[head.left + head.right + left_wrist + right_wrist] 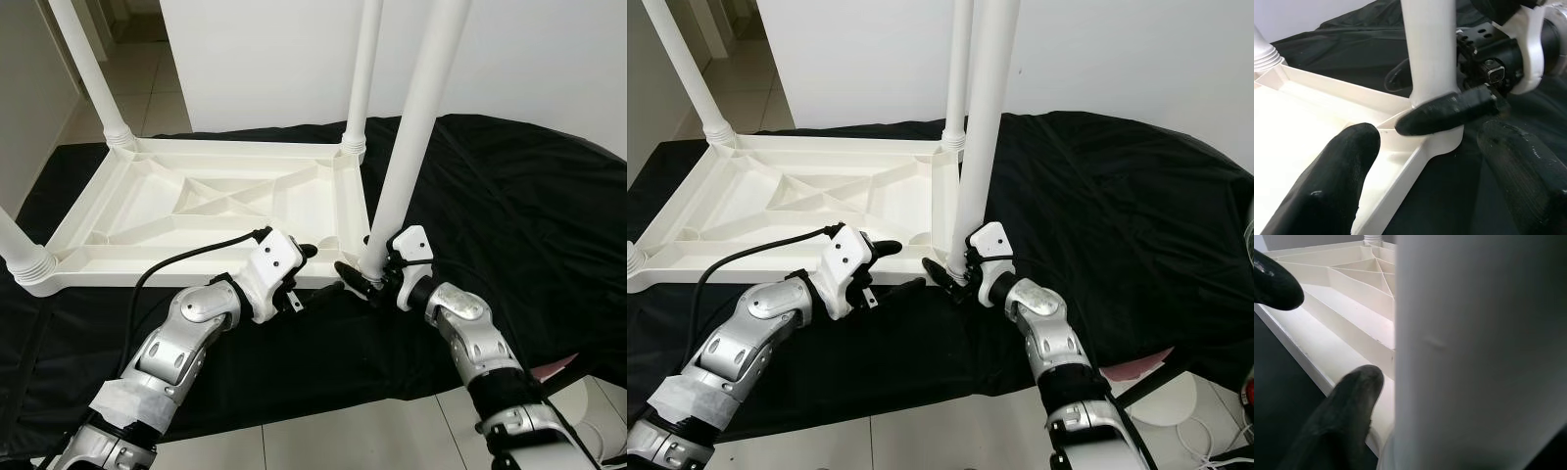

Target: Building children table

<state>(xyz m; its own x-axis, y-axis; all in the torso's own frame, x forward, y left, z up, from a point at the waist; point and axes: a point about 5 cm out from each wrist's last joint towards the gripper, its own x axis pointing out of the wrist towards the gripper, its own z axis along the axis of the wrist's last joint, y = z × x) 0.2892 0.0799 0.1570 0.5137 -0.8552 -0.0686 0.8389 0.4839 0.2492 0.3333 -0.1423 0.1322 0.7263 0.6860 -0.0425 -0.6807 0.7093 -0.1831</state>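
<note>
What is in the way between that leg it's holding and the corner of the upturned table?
Nothing visible. The right gripper clasps the white leg near its base, which already stands at the tabletop's near corner. The left gripper hovers open beside that corner.

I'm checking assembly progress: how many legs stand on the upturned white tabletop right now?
4. Far-left leg, far-right leg, near-left leg at the picture's edge, and near-right leg, gripped low by the right gripper. The tabletop has one at each corner.

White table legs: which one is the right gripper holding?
The near-right white plastic leg, at the corner closest to the robot; right gripper clamps its base.
</note>
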